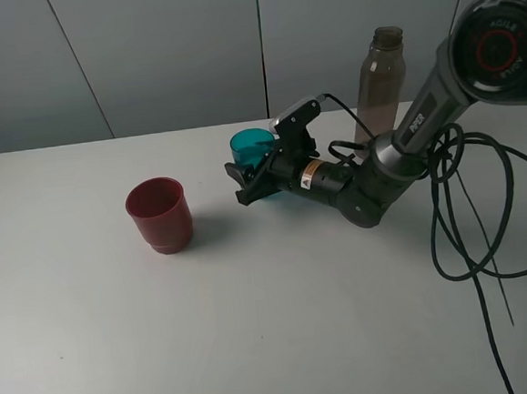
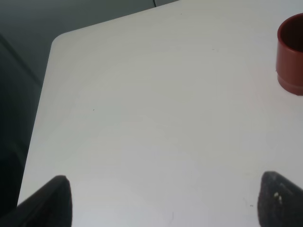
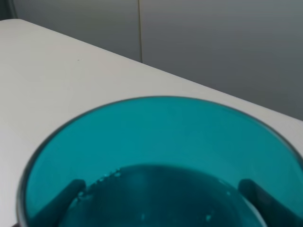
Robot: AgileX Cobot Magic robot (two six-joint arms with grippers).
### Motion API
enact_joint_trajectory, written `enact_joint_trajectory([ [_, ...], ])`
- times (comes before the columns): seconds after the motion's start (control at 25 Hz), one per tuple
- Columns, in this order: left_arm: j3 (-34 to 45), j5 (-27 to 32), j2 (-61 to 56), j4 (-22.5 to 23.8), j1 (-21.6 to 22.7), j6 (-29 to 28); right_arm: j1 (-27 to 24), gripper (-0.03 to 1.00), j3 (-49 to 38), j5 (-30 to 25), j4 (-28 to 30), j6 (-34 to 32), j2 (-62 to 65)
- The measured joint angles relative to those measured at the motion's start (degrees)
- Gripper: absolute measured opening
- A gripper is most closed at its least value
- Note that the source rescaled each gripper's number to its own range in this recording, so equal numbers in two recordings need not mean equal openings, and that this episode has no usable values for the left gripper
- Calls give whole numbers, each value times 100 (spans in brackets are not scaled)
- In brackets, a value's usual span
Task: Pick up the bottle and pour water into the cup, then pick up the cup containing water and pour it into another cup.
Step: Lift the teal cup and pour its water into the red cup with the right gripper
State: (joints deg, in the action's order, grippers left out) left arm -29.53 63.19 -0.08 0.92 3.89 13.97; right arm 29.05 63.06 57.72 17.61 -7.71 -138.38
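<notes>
**Status: teal cup (image 1: 252,146) in right tool (image 1: 249,178)**

The translucent teal cup, holding water with small bubbles, is standing upright on the tabletop (image 1: 255,325), its sides being clenched. The uncapped smoky bottle (image 1: 380,78) is standing behind; the dark-red cup (image 1: 160,214) is sitting well apart. The left tool (image 2: 165,203) is hanging released.

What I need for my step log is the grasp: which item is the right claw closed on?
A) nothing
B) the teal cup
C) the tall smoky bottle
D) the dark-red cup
B: the right claw is shut around the teal cup, its fingers showing through the cup's wall on both sides, while the bottle and the red cup stand apart from it.
</notes>
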Motion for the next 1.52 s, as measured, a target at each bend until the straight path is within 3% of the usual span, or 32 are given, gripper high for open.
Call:
enact_joint_trajectory([
  [0.28, 0, 0, 0, 0, 0, 0, 0, 4, 0, -231, 301, 258, 729],
  [0.72, 0, 0, 0, 0, 0, 0, 523, 4, 937, -1785, 680, 280, 1011],
  [1.28, 0, 0, 0, 0, 0, 0, 856, 4, 1683, -1821, 1180, 109, 728],
  [1.52, 0, 0, 0, 0, 0, 0, 856, 4, 1719, -1819, 1599, 504, 728],
])
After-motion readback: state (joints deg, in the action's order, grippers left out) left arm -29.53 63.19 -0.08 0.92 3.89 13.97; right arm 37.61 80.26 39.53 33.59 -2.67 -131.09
